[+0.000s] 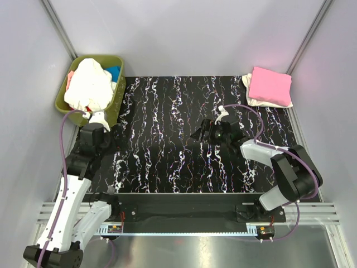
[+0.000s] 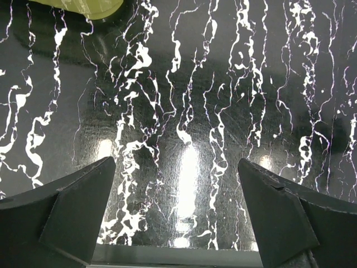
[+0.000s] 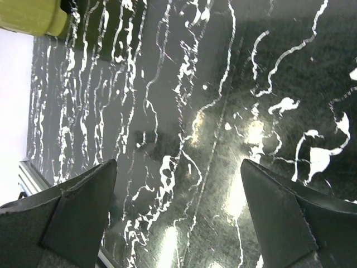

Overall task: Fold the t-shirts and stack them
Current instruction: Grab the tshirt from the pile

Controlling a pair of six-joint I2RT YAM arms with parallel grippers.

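A folded pink t-shirt (image 1: 270, 85) lies on a folded cream t-shirt (image 1: 249, 89) at the table's far right corner. A crumpled white t-shirt (image 1: 89, 86) fills the olive-green basket (image 1: 115, 106) at the far left, with blue cloth (image 1: 114, 71) and a pink edge (image 1: 69, 79) beside it. My left gripper (image 1: 100, 120) hovers next to the basket's near corner; in the left wrist view it (image 2: 175, 162) is open and empty over bare table. My right gripper (image 1: 197, 135) is over the table's middle; in the right wrist view it (image 3: 178, 163) is open and empty.
The black marbled table (image 1: 167, 162) lies between the arms. The basket's corner shows in the left wrist view (image 2: 83, 6) and in the right wrist view (image 3: 30, 17). Grey walls and metal posts (image 1: 58, 25) close in the sides.
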